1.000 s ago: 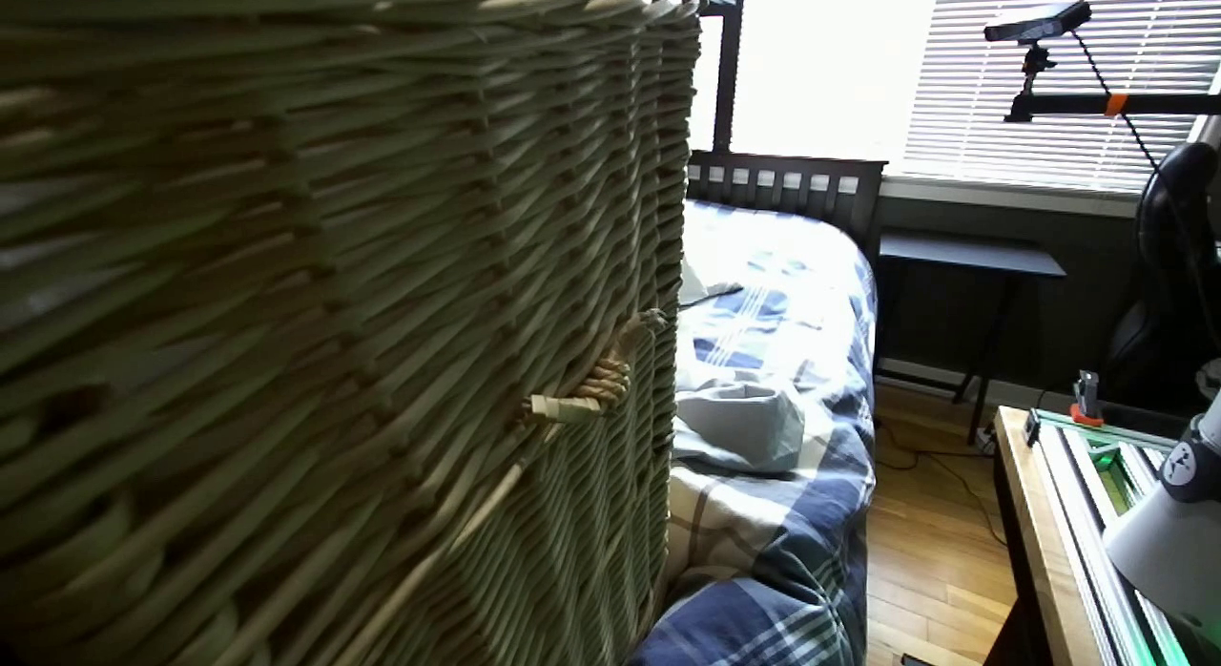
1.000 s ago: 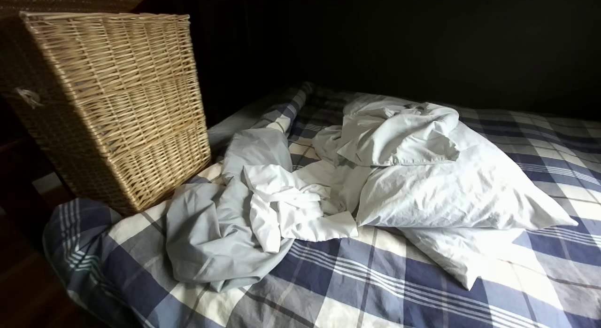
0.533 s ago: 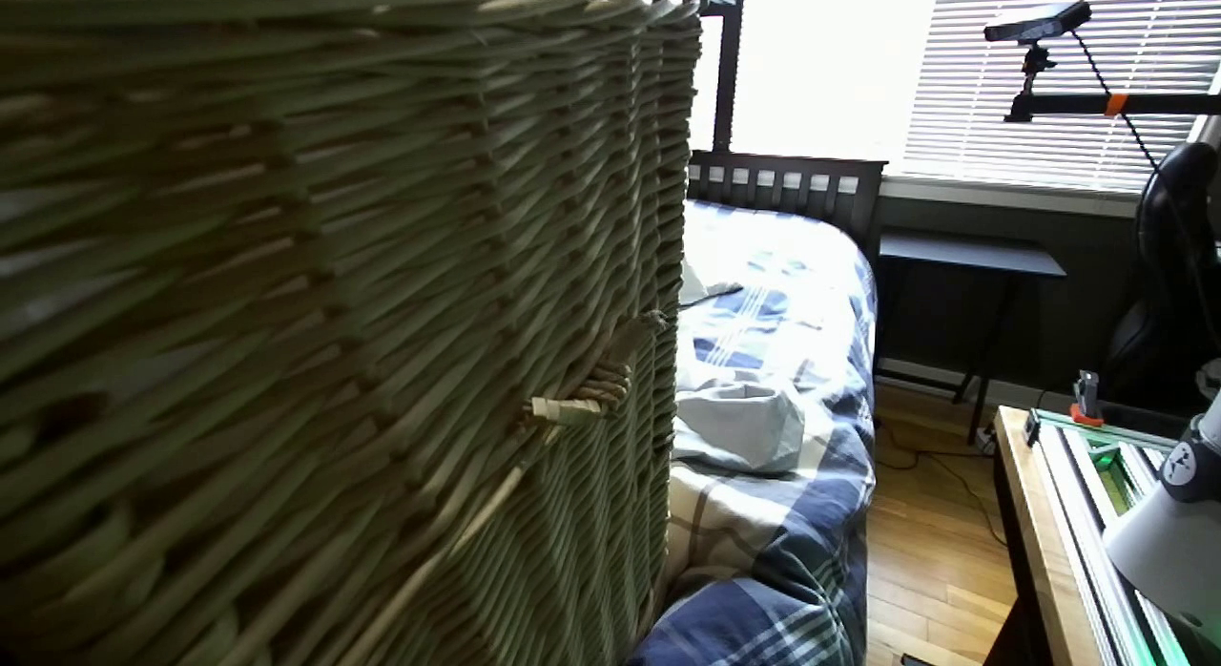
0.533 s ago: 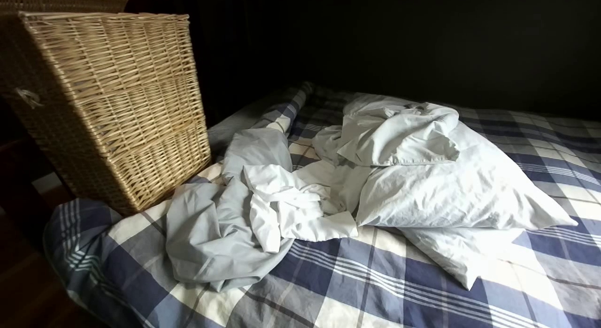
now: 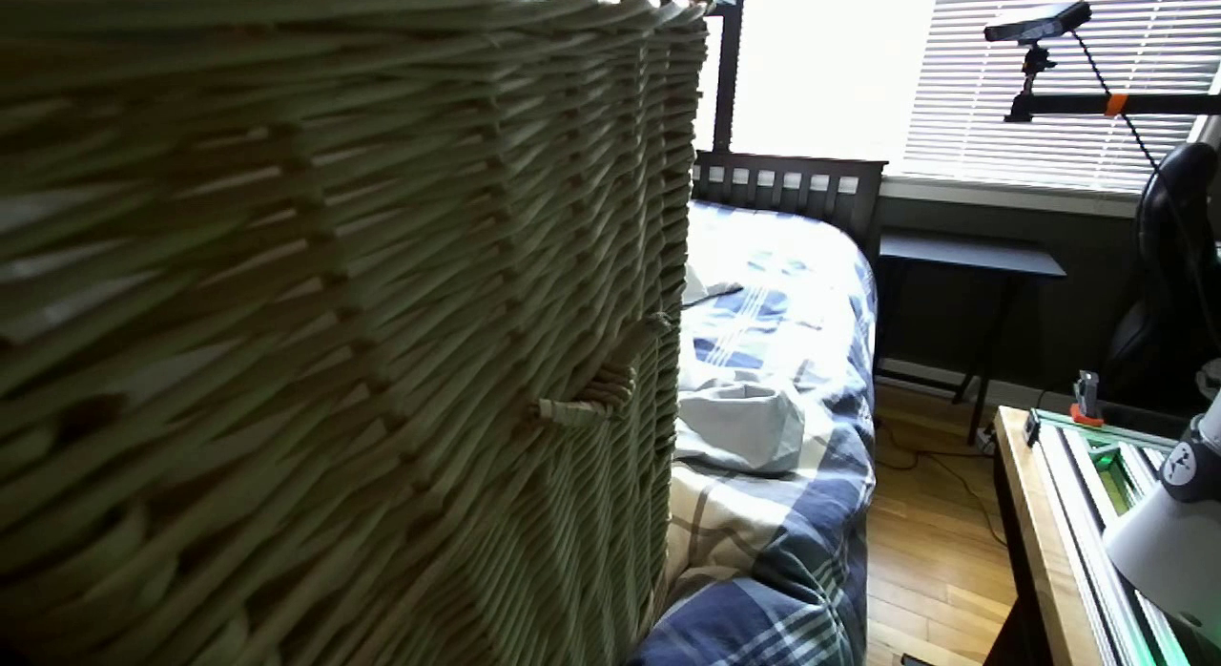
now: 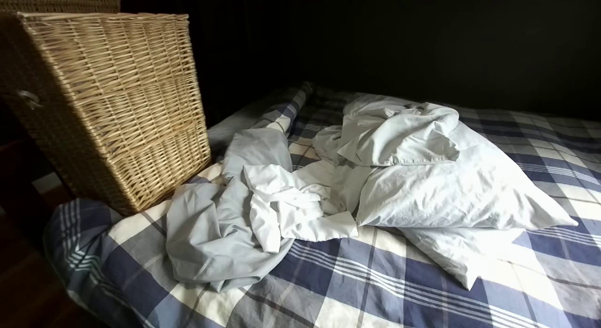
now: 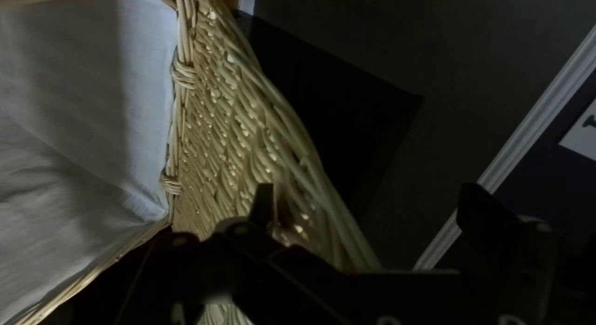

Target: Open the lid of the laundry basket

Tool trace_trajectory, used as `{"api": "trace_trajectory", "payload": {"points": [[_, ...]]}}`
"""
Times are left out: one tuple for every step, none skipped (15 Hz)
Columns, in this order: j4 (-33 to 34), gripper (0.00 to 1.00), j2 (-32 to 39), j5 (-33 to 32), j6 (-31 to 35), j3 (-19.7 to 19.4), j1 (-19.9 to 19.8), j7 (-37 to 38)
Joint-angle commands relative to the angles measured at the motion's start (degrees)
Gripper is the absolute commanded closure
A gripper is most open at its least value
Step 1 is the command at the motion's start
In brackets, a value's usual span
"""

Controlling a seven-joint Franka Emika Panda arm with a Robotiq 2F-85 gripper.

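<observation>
Standing at eleven o'clock above the basket (image 6: 127,97) in an exterior view, the lid (image 6: 56,1) looks raised. In the wrist view, the gripper (image 7: 368,194) is spread wide, its nine-o'clock finger (image 7: 263,206) over the lid, probably to push rather than pinch.

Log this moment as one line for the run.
lid: open | laundry basket: pale liner showing inside | end effector: open, contact with lid unclear

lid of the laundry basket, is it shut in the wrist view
No, the lid is open, and the white lining inside the laundry basket lies exposed beside it.
</observation>
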Motion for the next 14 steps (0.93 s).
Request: {"api": "trace_trajectory", "payload": {"points": [[3.6,0.0,2.9,-0.8,1.1,1.0,2.0,-1.0],[4.2,0.0,3.3,-0.6,1.1,1.2,2.5,-1.5],[4.5,0.0,3.3,0.2,1.5,0.9,3.0,-3.2],[4.8,0.0,3.3,0.6,2.5,1.0,3.4,-4.4],[5.2,0.0,3.5,1.1,3.4,1.0,4.0,-5.8],[5.6,0.0,3.7,1.5,5.4,1.2,4.4,-7.0],[5.8,0.0,4.0,2.1,7.0,1.2,5.0,-8.5],[6.1,0.0,4.4,3.0,8.5,1.1,5.8,-10.0],[6.3,0.0,4.8,3.9,9.3,1.0,6.7,-11.5],[6.6,0.0,5.5,4.6,10.2,1.0,7.3,-13.1],[6.9,0.0,6.2,5.4,11.0,1.0,8.0,-14.7],[7.3,0.0,7.0,7.1,11.1,0.8,8.9,-16.6],[7.6,0.0,7.7,8.7,10.9,0.7,9.6,-18.4],[8.0,0.0,8.3,10.5,10.7,0.8,10.2,-20.5]]}}
